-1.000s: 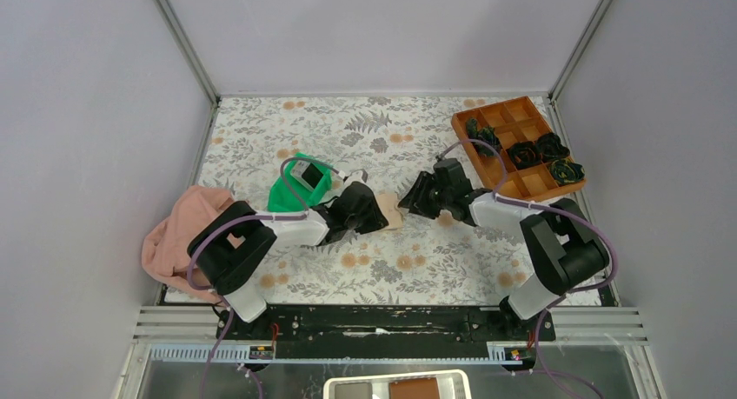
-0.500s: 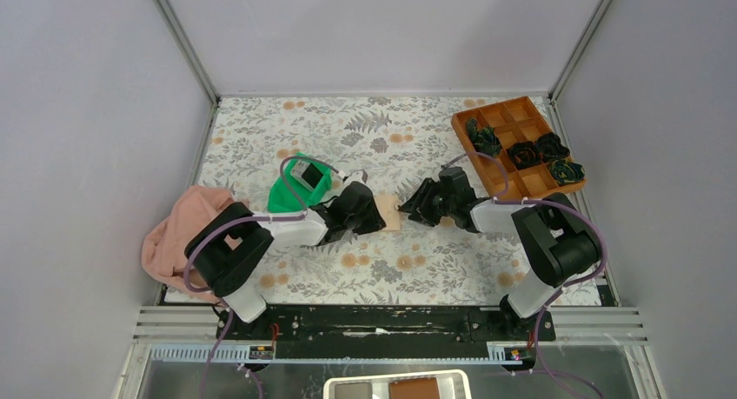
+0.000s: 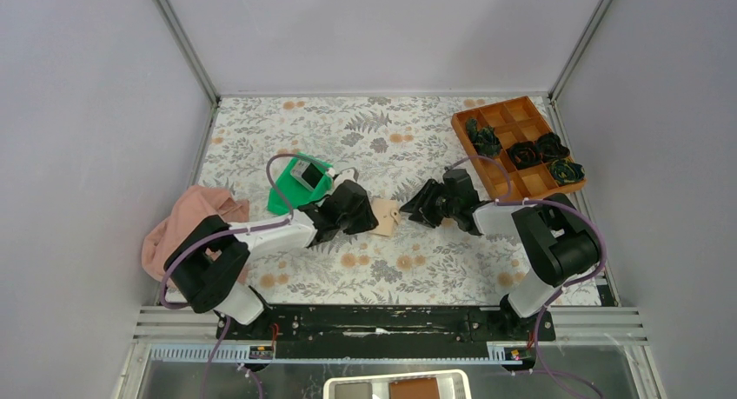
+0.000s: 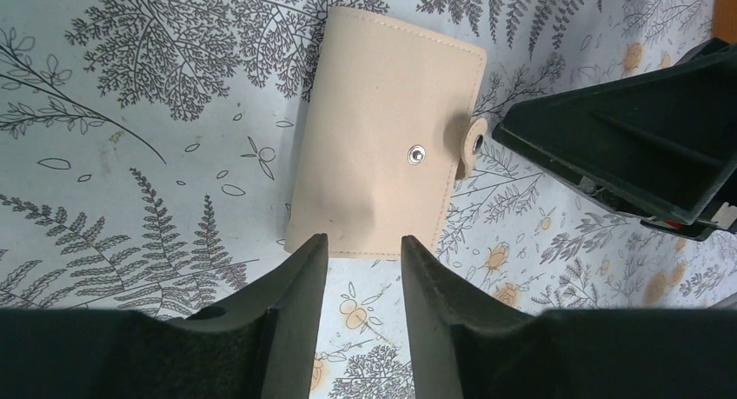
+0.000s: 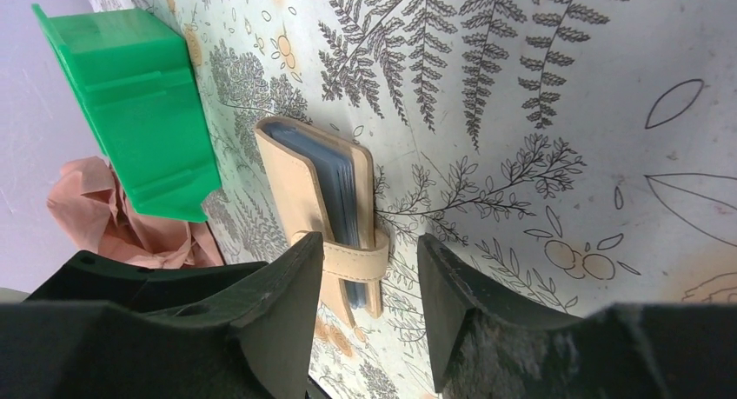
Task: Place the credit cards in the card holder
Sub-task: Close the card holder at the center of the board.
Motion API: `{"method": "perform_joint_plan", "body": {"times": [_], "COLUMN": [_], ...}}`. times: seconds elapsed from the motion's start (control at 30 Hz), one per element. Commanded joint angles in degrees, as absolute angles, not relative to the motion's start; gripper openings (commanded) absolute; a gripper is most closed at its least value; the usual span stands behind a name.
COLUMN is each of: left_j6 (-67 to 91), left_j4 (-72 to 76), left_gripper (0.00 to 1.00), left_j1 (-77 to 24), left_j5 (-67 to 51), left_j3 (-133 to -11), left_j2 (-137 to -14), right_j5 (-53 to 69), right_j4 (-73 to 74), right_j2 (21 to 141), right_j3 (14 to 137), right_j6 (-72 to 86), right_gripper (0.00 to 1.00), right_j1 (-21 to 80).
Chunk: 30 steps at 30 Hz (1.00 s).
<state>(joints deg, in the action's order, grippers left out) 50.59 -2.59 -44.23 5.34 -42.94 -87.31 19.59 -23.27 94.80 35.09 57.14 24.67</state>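
Plainly, nothing is held at this moment: the left gripper (image 4: 363, 247) is seen with its fingers parted and only bare worktop (image 4: 130, 156) between them, just short of the near edge of the card holder (image 4: 391, 129). The right gripper (image 5: 369, 251) is likewise open, its fingers set either side of the tab (image 5: 356, 258) without pinching it. The card holder is laid flat and shut on the worktop between the two arms, with its tab curled round the open edge and seemingly not pressed onto the stud (image 4: 417, 155). The credit cards (image 3: 304, 170) are stood in the green tray (image 3: 287, 197) off to the left, apart from both grippers. The chief risk is judged to lie in the opening of the holder — if the tab or cover is pulled by the right fingers while the body is not pinned by the left, the whole thing is likely to be dragged or flipped rather than opened. So thin and flat an object is also easily pushed away when fingers are closed on its edge, so a grasp may be missed. The two grippers are placed very near each other, and a collision could be caused by one small misjudged advance — and the blue-grey sleeves (image 5: 330, 182), if caught, could be bent.
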Motion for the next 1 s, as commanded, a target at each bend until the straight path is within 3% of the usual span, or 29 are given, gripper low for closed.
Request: {"method": "perform_joint_plan", "body": {"times": [0.0,0.13,0.37,0.97], "left_j6": [50.6,50.8,51.3,49.8], "left_j4": [-3.6,-4.1,-2.4,2.9], "left_gripper": [0.46,0.54,0.58,0.57], "left_j1": [-44.3,-44.1,-40.0,-33.8], "left_j5": [7.5,9.3,11.4,6.1], "left_j3": [-43.5,-44.1,-41.6,-43.1], "left_j2": [-85.7,-85.5,-85.0,-92.0], "right_j5": [21.4,21.5,22.3,21.6], "right_j4": [-25.9,-26.3,-29.9,-34.3], "right_j2": [93.6,92.2,91.1,94.2], "right_j3": [34.6,33.2,30.5,29.1], "right_j6": [58.3,59.3,63.2,69.1], "right_gripper": [0.52,0.52,0.53,0.53], "right_j1": [24.3,24.3,24.3,25.1]}}
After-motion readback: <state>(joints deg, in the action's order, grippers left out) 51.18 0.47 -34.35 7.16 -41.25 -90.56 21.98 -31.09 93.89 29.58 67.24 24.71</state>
